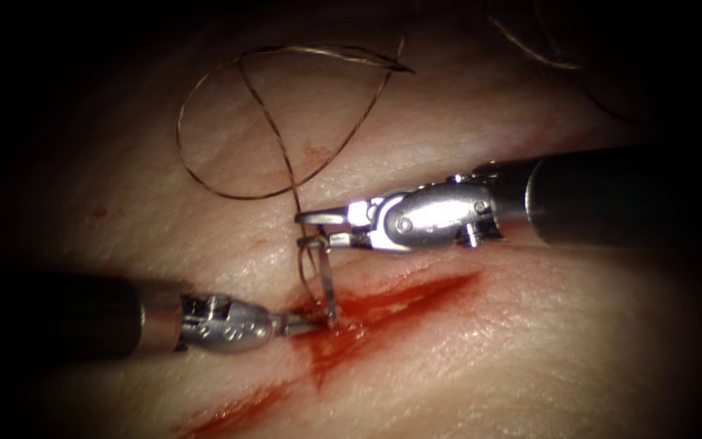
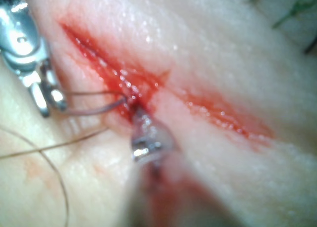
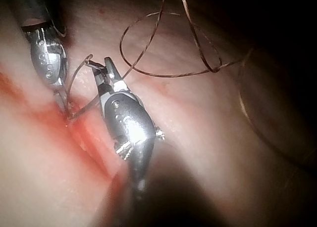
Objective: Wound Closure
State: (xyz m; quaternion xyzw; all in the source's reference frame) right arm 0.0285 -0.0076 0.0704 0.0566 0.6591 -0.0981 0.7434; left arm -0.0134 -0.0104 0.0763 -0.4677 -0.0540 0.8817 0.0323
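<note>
Pale tissue (image 1: 530,341) spans the endoscope view under dark edges, with a slanted cut (image 1: 383,305) running from lower left to upper right, wet with red fluid (image 1: 327,349).

Left arm's tool (image 1: 306,323) comes in from the left, low, tip right at the cut's left lip; jaws look closed at the spot where the needle meets the tissue, gripping tissue or needle tip, cannot tell which. The left wrist view shows the same tool (image 2: 143,138) blurred, tip pressed at the cut edge.

Needle (image 1: 324,276) stands just left of the cut, curved, its lower end in the tissue at the cut margin, its upper end up at the right arm's tool.

Right arm's tool (image 1: 318,229) enters from the right, above the cut, jaws open at the needle's upper end where the thread joins. The right wrist view shows the open jaws too (image 3: 101,68).

Thread (image 1: 286,162) rises from that end, forms a big loop on the tissue above the cut.
</note>
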